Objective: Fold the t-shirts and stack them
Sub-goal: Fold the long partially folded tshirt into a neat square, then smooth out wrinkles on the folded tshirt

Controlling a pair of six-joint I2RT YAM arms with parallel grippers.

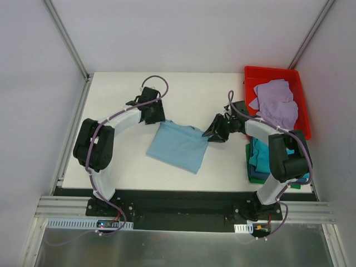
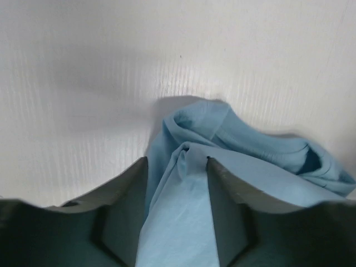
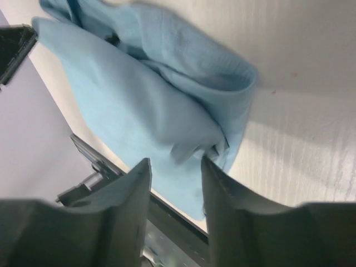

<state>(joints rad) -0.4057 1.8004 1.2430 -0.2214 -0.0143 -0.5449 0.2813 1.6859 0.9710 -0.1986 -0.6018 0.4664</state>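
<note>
A light blue t-shirt (image 1: pixel 178 146) lies partly folded in the middle of the table, with no lettering showing. My left gripper (image 1: pixel 154 115) is at its far left corner. In the left wrist view the gripper (image 2: pixel 178 160) is opening around a bunched fold of the shirt (image 2: pixel 222 139), and cloth fills the gap between the fingers. My right gripper (image 1: pixel 213 132) is at the far right corner and is letting go of a fold of the shirt (image 3: pixel 139 100) at its fingertips (image 3: pixel 208 167). A lavender t-shirt (image 1: pixel 276 103) lies in the red bin. Teal, blue and dark green shirts (image 1: pixel 258 161) are stacked at the right.
The red plastic bin (image 1: pixel 253 74) stands at the back right corner. The stack of folded shirts sits under my right arm, close to the table's right edge. The table's near edge and the metal rail (image 3: pixel 83 183) show behind the right fingers.
</note>
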